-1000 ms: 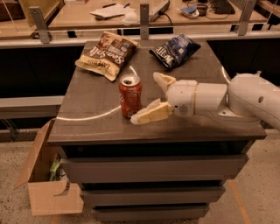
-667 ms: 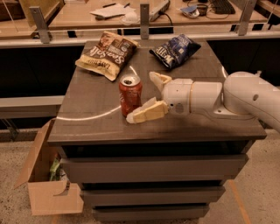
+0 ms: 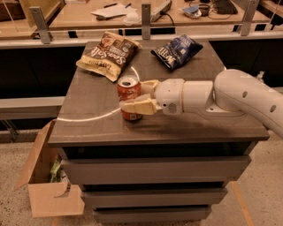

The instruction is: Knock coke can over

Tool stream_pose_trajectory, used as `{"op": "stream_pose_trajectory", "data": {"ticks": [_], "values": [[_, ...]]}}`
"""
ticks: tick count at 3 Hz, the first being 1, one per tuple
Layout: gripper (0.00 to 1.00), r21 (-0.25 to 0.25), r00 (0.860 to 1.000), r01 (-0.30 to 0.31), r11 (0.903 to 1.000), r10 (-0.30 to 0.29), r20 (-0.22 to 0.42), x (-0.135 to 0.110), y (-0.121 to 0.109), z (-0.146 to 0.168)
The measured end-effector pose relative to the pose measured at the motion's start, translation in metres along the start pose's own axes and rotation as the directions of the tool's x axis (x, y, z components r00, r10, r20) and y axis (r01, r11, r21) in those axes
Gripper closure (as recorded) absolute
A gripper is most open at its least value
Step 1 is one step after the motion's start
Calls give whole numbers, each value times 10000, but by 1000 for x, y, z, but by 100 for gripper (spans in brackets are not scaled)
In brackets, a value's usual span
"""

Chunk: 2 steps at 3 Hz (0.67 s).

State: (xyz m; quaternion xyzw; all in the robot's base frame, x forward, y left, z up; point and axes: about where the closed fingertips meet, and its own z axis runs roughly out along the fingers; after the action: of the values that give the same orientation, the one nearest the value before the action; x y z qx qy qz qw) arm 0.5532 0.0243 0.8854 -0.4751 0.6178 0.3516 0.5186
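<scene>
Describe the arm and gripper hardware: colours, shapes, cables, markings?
The gripper, at the coke can on the table, has two cream, blunt fingers. Behind it is a white cylindrical wrist housing, then a bulky rounded white arm link with small dark round holes. No cables or lettering visible.

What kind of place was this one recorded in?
Probably an office or lab workspace: desks with papers and a keyboard behind, a drawer cabinet holding chip bags, a cardboard box on the floor. The gripper is at the coke can on the cabinet top.
</scene>
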Motion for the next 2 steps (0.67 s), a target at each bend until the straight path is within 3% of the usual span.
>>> {"op": "stream_pose_trajectory", "data": {"ticks": [1,2], "values": [[80,81,9998,203,9998,-202,-83,-3,0,-2],[100,1695,9785,2053,9639,-2060,-138,-27,-17,-23]]}}
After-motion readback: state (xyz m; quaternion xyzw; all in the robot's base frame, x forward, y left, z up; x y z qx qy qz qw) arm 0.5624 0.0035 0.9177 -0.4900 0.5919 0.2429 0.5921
